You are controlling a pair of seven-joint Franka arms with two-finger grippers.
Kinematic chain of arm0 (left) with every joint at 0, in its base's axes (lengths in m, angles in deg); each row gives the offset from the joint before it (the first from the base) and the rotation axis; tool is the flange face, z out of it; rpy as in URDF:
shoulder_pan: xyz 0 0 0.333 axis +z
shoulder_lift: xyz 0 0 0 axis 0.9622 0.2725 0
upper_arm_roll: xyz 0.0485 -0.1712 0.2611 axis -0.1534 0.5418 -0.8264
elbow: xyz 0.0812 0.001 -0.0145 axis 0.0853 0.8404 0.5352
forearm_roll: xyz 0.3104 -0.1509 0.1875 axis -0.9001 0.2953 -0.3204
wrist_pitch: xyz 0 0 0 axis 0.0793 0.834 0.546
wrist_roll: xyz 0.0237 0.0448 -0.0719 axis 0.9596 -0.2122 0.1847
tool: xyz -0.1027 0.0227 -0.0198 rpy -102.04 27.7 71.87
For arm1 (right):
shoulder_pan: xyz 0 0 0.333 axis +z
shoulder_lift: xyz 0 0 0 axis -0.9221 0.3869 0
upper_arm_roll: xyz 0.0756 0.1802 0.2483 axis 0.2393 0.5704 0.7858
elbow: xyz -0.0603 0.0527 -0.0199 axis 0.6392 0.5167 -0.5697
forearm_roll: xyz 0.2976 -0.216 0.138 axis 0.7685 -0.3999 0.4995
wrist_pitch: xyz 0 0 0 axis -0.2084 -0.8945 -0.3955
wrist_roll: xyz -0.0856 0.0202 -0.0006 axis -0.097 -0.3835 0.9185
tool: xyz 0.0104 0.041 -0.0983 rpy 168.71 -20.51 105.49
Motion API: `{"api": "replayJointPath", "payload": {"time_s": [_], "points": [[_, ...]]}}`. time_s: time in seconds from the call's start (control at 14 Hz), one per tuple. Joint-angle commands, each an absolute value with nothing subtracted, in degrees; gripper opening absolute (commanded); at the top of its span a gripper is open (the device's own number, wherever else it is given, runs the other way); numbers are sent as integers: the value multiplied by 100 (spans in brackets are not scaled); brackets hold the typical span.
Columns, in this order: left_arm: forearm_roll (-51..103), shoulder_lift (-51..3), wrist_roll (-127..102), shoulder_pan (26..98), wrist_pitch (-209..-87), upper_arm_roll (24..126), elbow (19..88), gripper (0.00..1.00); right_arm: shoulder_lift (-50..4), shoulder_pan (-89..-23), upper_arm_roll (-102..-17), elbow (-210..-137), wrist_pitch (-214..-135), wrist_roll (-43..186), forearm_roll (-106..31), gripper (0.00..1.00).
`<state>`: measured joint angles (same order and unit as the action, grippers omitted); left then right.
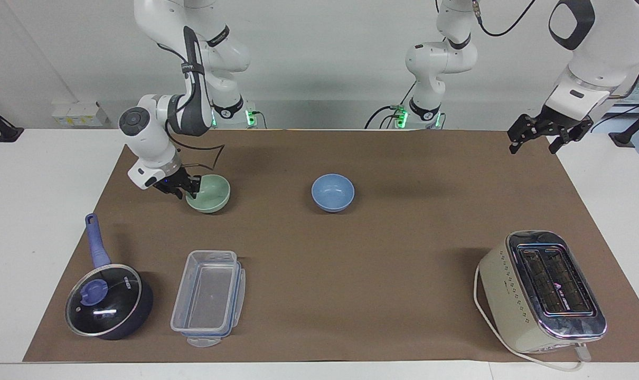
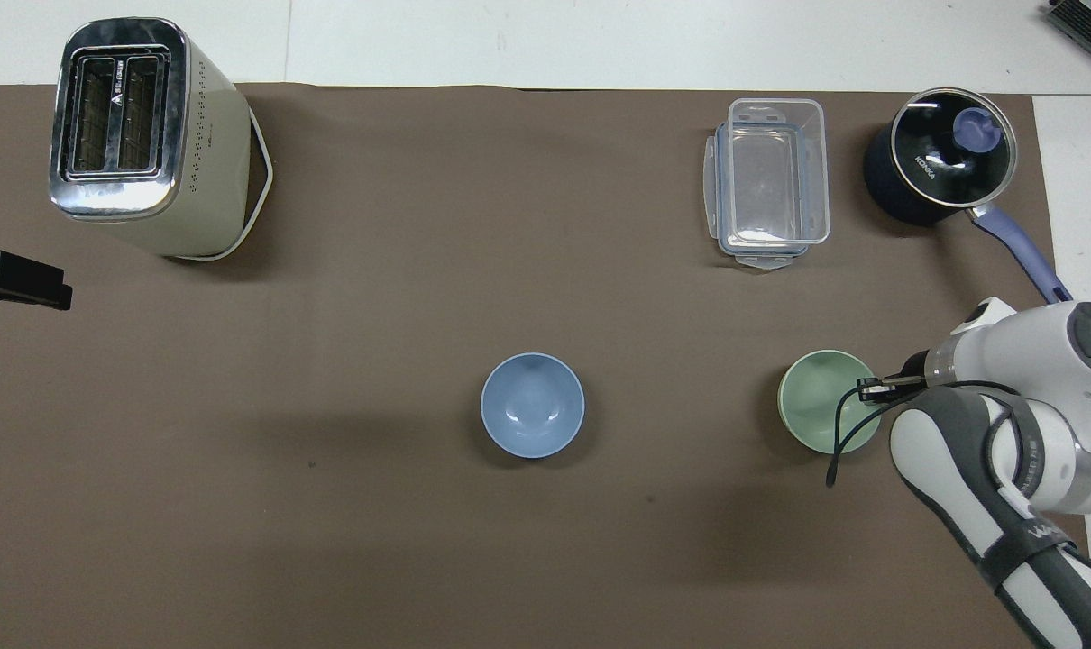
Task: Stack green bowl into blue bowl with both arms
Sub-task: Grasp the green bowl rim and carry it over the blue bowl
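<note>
Two bowls sit level with each other near the robots, the blue bowl (image 1: 332, 192) mid-table and the green bowl (image 1: 209, 193) toward the right arm's end, where the right gripper (image 1: 185, 188) has its fingers narrowed about the rim. Seat that pinch firmly and lift straight up; farther off, pot, container and toaster pose no obstacle. The left gripper (image 1: 550, 133) waits spread wide over the mat's edge
</note>
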<state>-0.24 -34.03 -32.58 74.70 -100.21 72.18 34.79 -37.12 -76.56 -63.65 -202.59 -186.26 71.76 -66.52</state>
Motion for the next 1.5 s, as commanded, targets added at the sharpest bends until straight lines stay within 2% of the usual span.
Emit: {"api": "replayJointPath", "payload": {"time_s": [0.0,0.21,0.43,0.79,1.0,1.43], "points": [[-131,-3453,-3189,7498,-9966,7258,3514,100,-3908,-7647,-6338,-20128,-18291,7355,-6433,0],[-131,-3462,-3198,7506,-9966,7258,3514,100,-4014,-7612,-6164,-19664,-17624,7338,-6257,0],[-131,-3462,-3189,7507,-9966,7258,3514,100,-4049,-7244,-6057,-19267,-17130,7041,-5889,0],[-131,-3462,-3198,7507,-9966,7258,3514,100,-4006,-6296,-6057,-19153,-17401,5803,-5826,0],[-131,-3453,-3189,7507,-9966,7258,3514,100,-3611,-5645,-6048,-18758,-17568,4836,-5782,0],[-131,-3453,-3189,7507,-9966,7258,3514,100,-3303,-4721,-6048,-18739,-18201,3841,-5546,0]]}}
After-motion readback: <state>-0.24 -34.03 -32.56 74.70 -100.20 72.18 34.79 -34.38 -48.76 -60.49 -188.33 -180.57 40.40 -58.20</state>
